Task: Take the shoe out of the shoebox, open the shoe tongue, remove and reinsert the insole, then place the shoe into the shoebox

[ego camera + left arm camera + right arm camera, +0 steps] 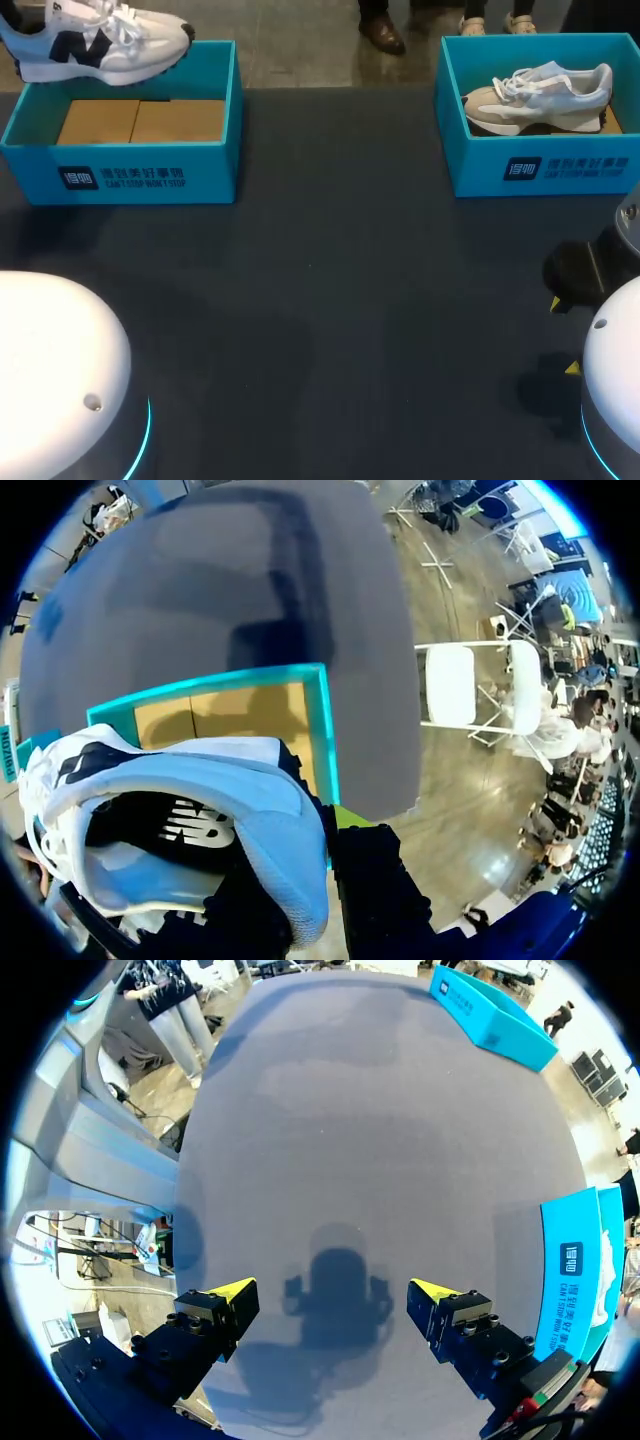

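L shoe (pixel 100 45): white/navy, aloft over L shoebox (pixel 130 175);
L gripper (pixel 318 830): clamped on its heel collar;
Handling: prob. light, soft upper; firmer heel rim is best hold;
R gripper (pixel 333 1292): fingers wide apart, empty, above table (pixel 330 300);
R shoebox (pixel 540 165): grey shoe (pixel 540 95) inside

The left arm (pixel 55 350) and right arm (pixel 615 370) have white domed shells ringed in cyan. The right gripper (pixel 333 1292) is black and yellow-tipped.

The dark table (pixel 340 300) bears a left shoebox (pixel 150 175) and a right shoebox (pixel 480 165).
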### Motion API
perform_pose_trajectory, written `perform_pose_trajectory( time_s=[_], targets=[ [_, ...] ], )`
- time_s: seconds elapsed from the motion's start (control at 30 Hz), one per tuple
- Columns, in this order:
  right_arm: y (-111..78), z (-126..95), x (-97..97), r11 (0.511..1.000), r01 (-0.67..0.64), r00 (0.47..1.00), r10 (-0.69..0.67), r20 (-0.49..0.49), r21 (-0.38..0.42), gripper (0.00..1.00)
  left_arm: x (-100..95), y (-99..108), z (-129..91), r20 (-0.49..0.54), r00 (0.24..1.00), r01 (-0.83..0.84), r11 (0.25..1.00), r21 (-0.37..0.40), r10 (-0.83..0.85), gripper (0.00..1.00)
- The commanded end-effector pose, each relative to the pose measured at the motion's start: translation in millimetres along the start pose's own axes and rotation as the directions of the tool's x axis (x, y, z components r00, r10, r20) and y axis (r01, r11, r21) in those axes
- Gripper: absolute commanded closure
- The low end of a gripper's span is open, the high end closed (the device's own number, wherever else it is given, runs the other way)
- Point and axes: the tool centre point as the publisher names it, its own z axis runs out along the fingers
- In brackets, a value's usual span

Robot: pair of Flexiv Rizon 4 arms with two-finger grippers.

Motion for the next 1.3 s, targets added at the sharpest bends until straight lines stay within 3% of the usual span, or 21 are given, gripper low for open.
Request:
perform_pose_trajectory(
  time_s=[0.03,0.4,0.67,1.3],
  targets=[
    [-0.5,1,2.5,1.0,0.0,1.0,0.0,0.005,0.001,0.0,-1.3,11,4,-0.01,1.0,0.004,1.0,0.017,-0.004,1.0],
    [-0.5,1,2.5,1.0,0.0,1.0,0.0,0.005,0.001,0.0,-10.0,10,36,-0.045,0.999,0.019,1.0,0.0,-0.019,1.0],
    [-0.5,1,2.5,1.0,0.0,1.0,0.0,0.005,0.001,0.0,-14.5,3,63,-0.09,0.995,0.034,0.999,0.026,-0.031,1.0],
    [-0.5,1,2.5,1.0,0.0,1.0,0.0,0.005,0.001,0.0,-25.3,10,107,-0.129,0.989,0.088,0.994,0.067,-0.079,1.0]
  ],
)
